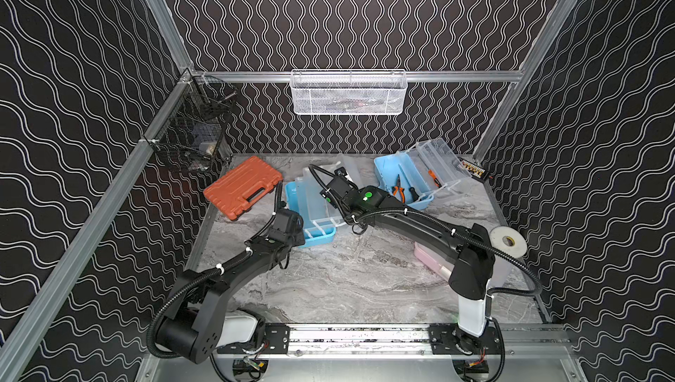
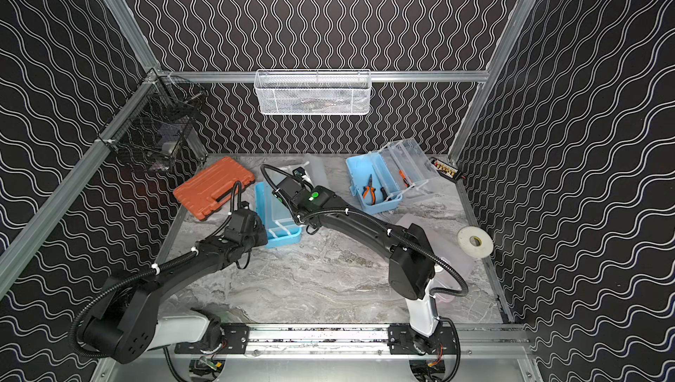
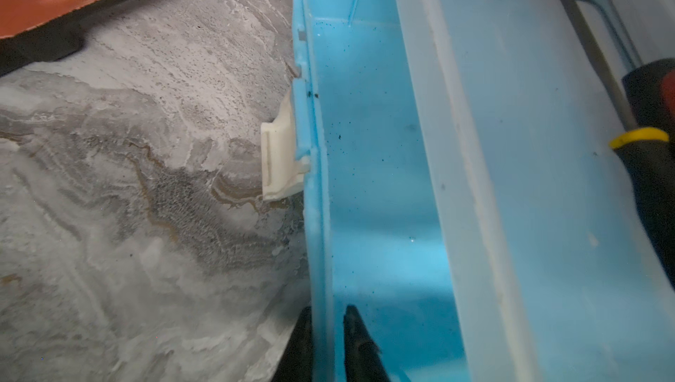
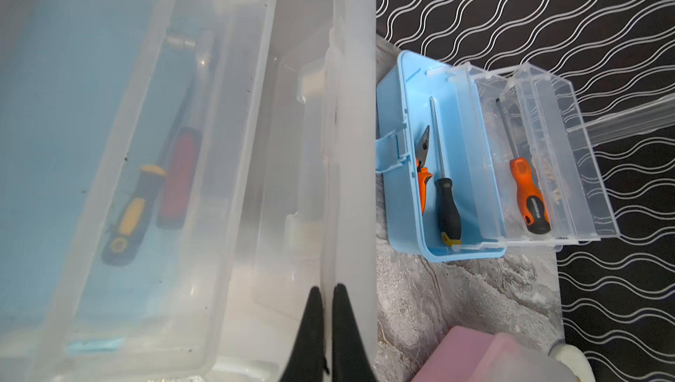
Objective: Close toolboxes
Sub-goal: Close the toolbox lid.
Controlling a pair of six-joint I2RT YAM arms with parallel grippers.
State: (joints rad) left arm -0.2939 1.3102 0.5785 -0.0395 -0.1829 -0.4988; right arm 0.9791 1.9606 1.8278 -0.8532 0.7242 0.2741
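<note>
The pink toolbox (image 1: 429,257) lies nearest the robot on the counter (image 1: 347,274), nearer than the middle blue toolbox (image 1: 317,239) and to its right, partly hidden by the right arm. The middle blue toolbox stands open. The left tool (image 3: 327,310) is clamped on its left side wall, one finger outside and one inside, near the white latch (image 3: 277,157). The right tool (image 4: 327,288) pinches the edge of that box's clear lid (image 4: 350,142), which stands raised. The orange case (image 1: 241,186) lies just beyond the middle box, to its left. The far blue toolbox (image 1: 392,172) sits beyond it to the right, open, lid folded back.
</note>
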